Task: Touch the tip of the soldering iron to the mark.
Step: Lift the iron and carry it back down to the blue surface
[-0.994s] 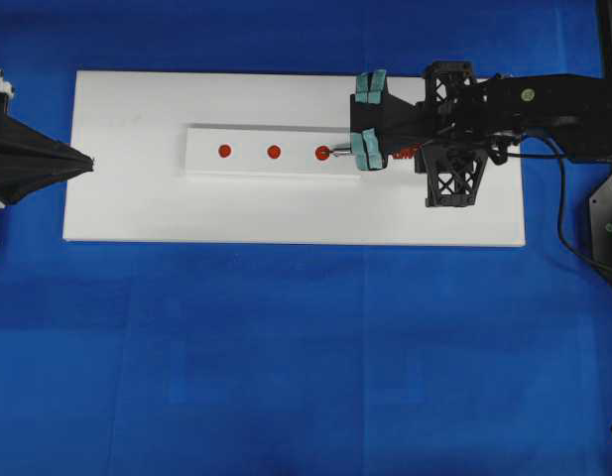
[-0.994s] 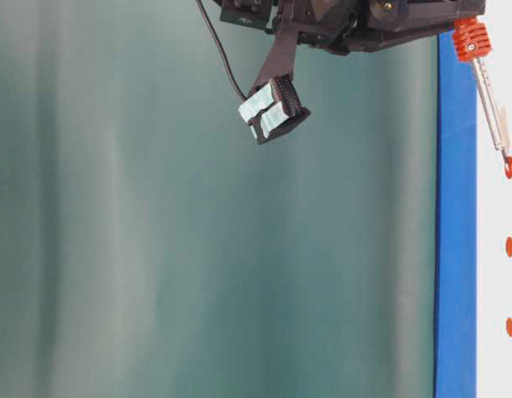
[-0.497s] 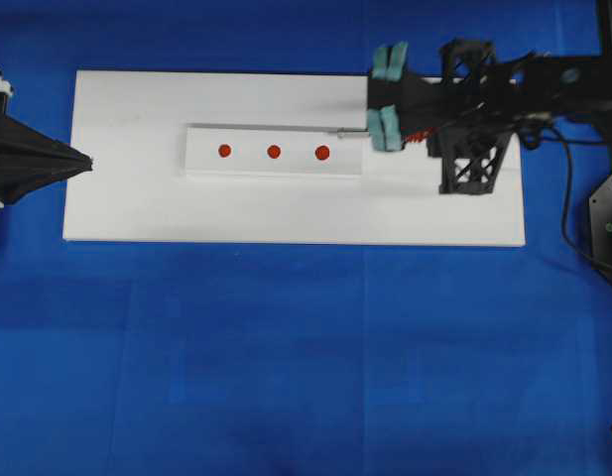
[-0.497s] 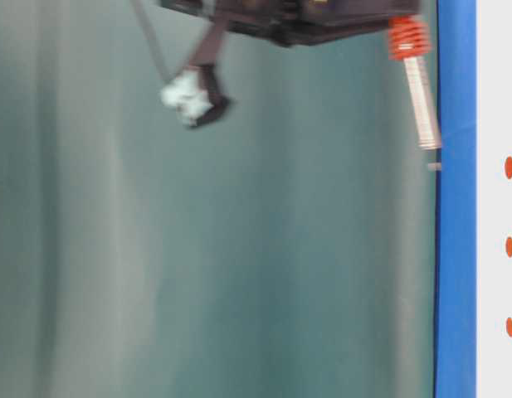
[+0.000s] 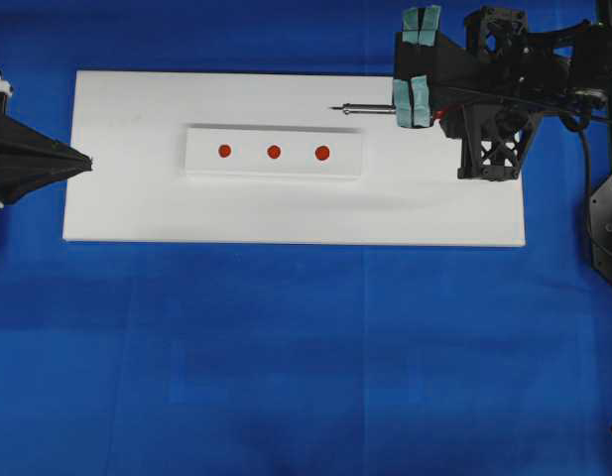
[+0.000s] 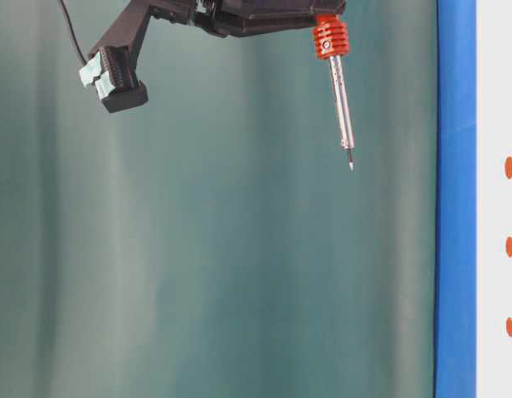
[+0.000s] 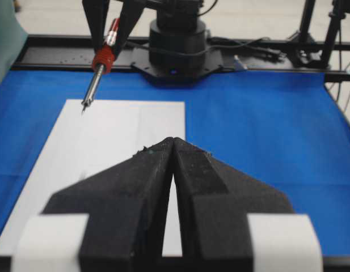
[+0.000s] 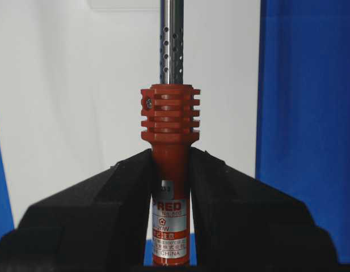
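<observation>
The right end effector (image 8: 170, 187) is clamped tight on the soldering iron (image 8: 170, 141), its two black fingers (image 8: 101, 209) pressing the orange-red handle from both sides just below the ribbed collar. The silver shaft runs straight out ahead of that end effector, perforated near the collar. In the table-level view the iron hangs in the air with its tip well clear of the white board (image 5: 127, 198). From overhead, the tip sits just beyond the far edge of the raised white strip (image 5: 201, 164), off to the side of the three red marks (image 5: 322, 153). The nearest mark is well below the tip and not touched. Opposite, the left end effector (image 7: 173, 170) rests at the board's other end, fingers pressed together, holding nothing. A blue cloth covers the worktop (image 5: 306, 347).
</observation>
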